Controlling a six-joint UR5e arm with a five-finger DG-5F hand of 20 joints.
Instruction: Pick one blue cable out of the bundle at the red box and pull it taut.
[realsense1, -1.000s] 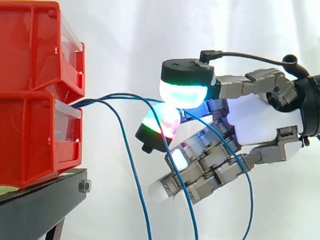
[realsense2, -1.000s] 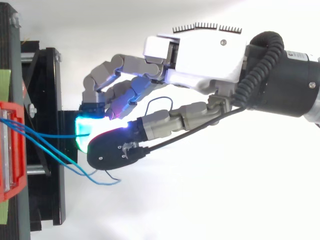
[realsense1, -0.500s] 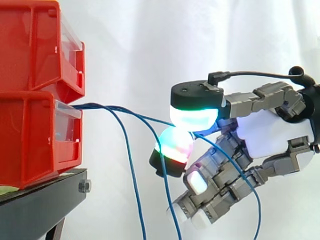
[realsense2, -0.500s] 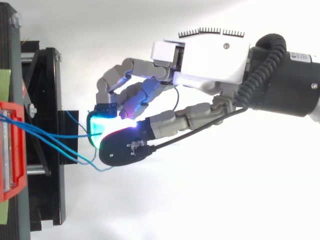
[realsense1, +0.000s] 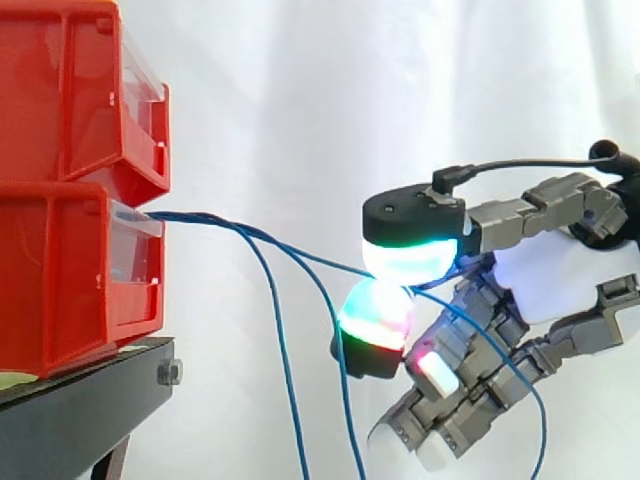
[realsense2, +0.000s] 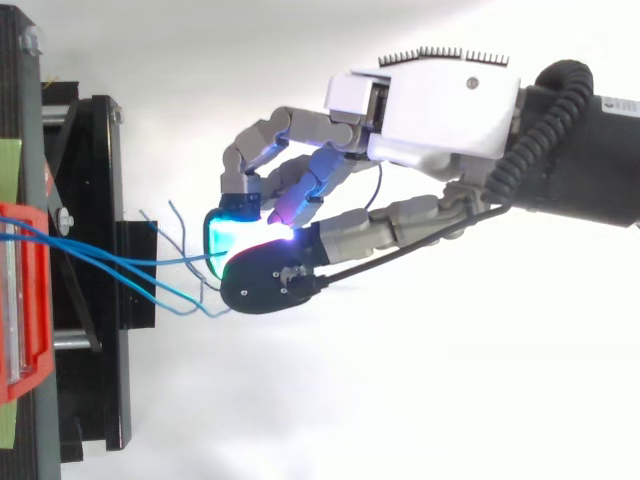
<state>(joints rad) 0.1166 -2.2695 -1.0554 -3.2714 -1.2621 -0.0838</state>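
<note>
Side view, left edge: we note two red bins stacked on a black stand before a white curtain. A bundle of thin blue strands leaves the bins where the upper one meets the lower. Two loose strands drop from it towards the bottom edge. One blue cable runs on to the right, sloping slightly down and nearly straight, into the hand. The hand grips this blue cable in a pinch: it sits between an upper fingertip glowing cyan-green and a lower pad glowing red and green, the two pressed close together. We see the remaining fingers curled beneath the palm, with the free tail of the cable looping down across them. In the top view the strands fan out from the red bin over the stand and converge at the pinching tips of the hand, which lies well apart from the bin. Against the frames one second and half a second earlier, the hand has moved right, away from the bins, and sits lower in the side view. The pinch is unchanged, and the span of blue cable between bin and fingertips is longer and straighter than before.
</note>
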